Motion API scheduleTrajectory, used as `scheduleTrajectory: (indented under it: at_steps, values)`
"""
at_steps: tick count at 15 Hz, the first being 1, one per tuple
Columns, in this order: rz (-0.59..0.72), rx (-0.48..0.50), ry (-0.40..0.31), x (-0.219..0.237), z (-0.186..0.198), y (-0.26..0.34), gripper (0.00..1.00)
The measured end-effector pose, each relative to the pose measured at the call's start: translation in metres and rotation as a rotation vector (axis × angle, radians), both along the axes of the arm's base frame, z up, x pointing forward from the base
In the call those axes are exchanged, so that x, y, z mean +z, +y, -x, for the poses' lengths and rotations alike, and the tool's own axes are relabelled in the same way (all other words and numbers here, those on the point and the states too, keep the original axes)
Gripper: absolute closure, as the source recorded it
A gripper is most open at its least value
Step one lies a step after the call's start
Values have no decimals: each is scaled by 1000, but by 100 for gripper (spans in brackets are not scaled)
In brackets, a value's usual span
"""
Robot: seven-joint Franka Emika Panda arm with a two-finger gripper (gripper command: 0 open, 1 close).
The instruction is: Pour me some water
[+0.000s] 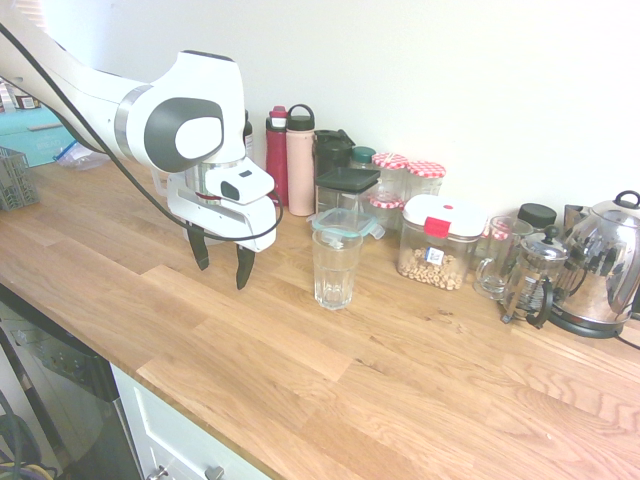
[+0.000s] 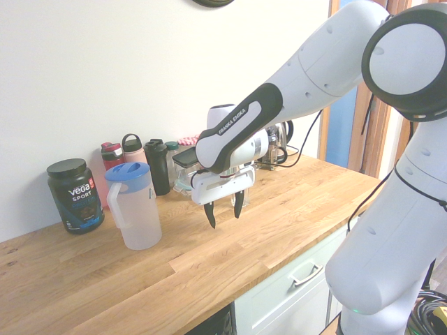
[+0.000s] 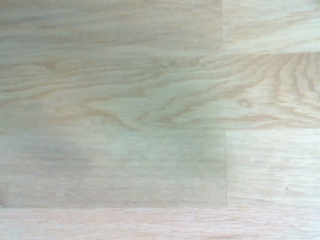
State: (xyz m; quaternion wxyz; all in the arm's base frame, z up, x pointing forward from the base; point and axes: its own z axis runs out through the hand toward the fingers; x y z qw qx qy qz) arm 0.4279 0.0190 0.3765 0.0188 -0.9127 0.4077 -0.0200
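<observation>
The gripper (image 1: 222, 257) hangs above the oak-plank worktop (image 1: 420, 380), dark tapered fingers spread and grasping nothing; the wrist view shows only blurred wood grain. A clear, faceted drinking glass (image 1: 335, 268) stands just beside it. The frosted plastic jug (image 2: 135, 207) with rounded blue lid stands apart on the counter; water cannot be made out in either.

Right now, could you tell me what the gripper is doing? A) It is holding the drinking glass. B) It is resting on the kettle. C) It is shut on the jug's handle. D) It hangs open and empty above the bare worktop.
D: the gripper points down with its fingers apart and nothing between them, over bare worktop, with the drinking glass to one side and the jug to the other, both untouched.
</observation>
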Motion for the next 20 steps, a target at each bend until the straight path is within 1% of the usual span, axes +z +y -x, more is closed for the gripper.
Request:
scheduleTrajectory:
  at_steps: [3,5,7,8,10,12,14,16,18,20]
  values:
    - [4,5,-10,5,1,-1,0]
    - [17,16,-60,26,4,6,0]
    - [44,7,-114,63,17,34,0]
    - [70,-27,-140,82,27,56,0]
    - [114,-107,-184,104,42,107,0]
    - [131,-190,-220,117,42,149,0]
    - [139,-248,-248,129,31,178,0]
    - [144,-268,-280,141,21,212,0]
    - [153,-282,-327,151,13,244,0]
    - [165,-304,-364,160,-1,265,0]
